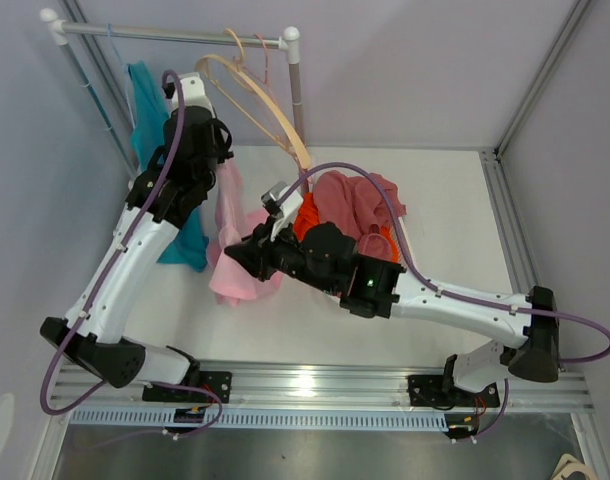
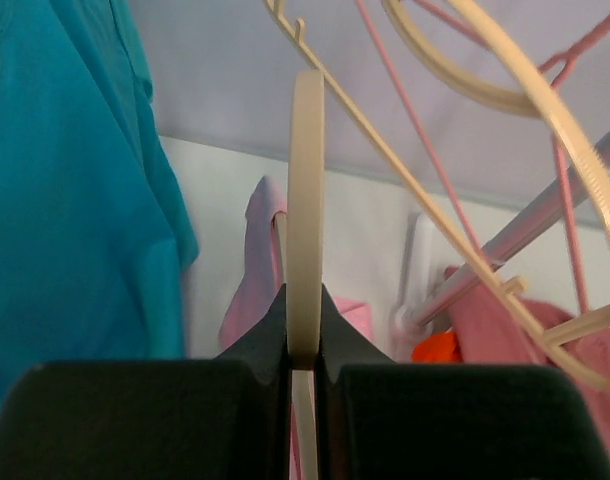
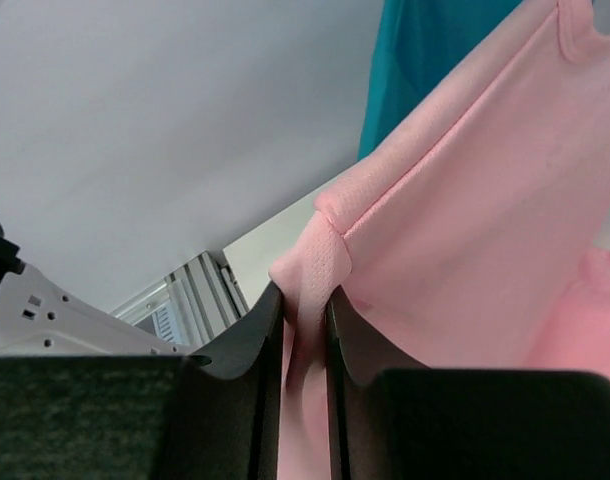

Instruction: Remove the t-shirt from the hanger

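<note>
Tool states: left tool (image 2: pixel 305 350) clamped on the cream hanger (image 2: pixel 306 200), right tool (image 3: pixel 305 320) clamped on the pink t-shirt (image 3: pixel 465 200). The pink t-shirt hangs below the cream hanger; you should pull it downward with your right tool.

Pale lavender-grey walls (image 1: pixel 405 60) enclose a white surface (image 1: pixel 455 230) under soft, even light, with a metal clothes rail (image 1: pixel 165 36) on white corner joints at the back left, aluminium framing (image 1: pixel 503 215) along the right edge and an aluminium track (image 1: pixel 325 385) across the near edge.
</note>
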`<state>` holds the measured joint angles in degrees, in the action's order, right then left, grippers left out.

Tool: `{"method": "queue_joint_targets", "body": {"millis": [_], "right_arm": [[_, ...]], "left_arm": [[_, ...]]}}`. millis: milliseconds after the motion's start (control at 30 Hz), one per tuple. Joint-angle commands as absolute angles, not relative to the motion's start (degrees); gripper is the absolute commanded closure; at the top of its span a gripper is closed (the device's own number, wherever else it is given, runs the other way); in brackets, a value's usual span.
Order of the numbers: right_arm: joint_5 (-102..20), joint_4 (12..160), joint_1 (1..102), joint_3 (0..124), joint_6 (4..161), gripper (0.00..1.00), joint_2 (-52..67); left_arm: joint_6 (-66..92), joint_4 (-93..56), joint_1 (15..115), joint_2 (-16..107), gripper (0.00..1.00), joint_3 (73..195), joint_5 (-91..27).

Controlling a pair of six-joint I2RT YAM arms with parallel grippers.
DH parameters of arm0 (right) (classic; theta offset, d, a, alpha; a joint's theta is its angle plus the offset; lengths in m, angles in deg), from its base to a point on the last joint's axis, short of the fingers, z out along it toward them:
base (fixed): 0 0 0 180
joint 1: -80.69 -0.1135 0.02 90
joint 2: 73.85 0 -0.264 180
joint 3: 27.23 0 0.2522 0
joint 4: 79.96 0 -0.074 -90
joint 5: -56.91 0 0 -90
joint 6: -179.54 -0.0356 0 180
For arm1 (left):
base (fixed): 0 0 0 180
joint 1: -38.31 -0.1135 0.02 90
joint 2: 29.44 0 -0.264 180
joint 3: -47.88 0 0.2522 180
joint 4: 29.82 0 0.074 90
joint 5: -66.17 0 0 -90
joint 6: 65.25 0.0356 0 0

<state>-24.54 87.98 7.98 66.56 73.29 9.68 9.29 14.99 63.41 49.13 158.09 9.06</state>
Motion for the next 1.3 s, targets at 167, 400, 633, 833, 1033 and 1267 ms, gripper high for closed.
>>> {"method": "queue_joint_targets", "body": {"millis": [167,400,633,833,1033,1267], "right_arm": [[-41.45,76.01,-6.76,58.24,63.52,1.0,12.29],[-34.33,66.16,-5.8,66.41,68.61,0.93,14.74],[-33.8,64.49,-0.01,70.98,70.11,0.43,17.9],[-33.54,66.5,2.02,71.96,70.81,0.4,20.72],[-21.35,72.21,1.76,68.72,69.24,0.04,18.8],[-6.73,90.03,-3.42,56.58,75.56,0.04,9.57]], "left_arm": [[17.19,-3.4,56.85,54.94,0.99,169.67,14.23],[13.33,-4.02,56.85,50.38,0.99,161.33,13.97],[9.11,-2.61,57.12,43.43,0.99,156.57,14.32],[6.65,0.73,57.9,38.86,0.99,155.87,14.58],[6.64,1.78,58.61,37.01,0.99,155.07,16.43],[7.88,1.96,58.7,38.5,0.99,155.95,18.1]]}}
